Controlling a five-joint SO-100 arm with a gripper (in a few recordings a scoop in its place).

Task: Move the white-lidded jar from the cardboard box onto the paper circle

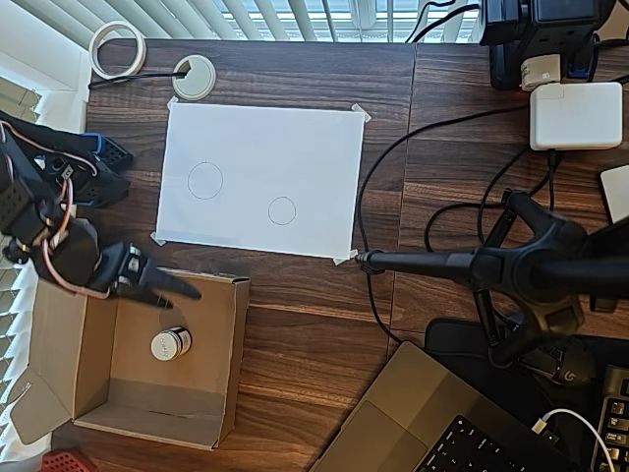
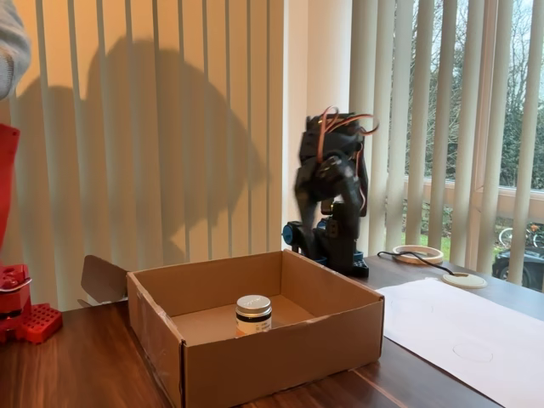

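Overhead view gives me the white-lidded jar [image 1: 170,343] upright on the floor of the cardboard box [image 1: 221,388], untouched. My gripper [image 1: 162,290] hangs over the box's upper rim, jaws parted for the reach. Beyond that rim lies the paper circle [image 1: 282,210], bare.

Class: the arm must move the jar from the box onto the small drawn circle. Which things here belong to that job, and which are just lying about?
Belong to the job:
white-lidded jar
cardboard box
paper circle
gripper

Just lying about:
larger drawn circle
tape roll
desk grommet
white charger
laptop
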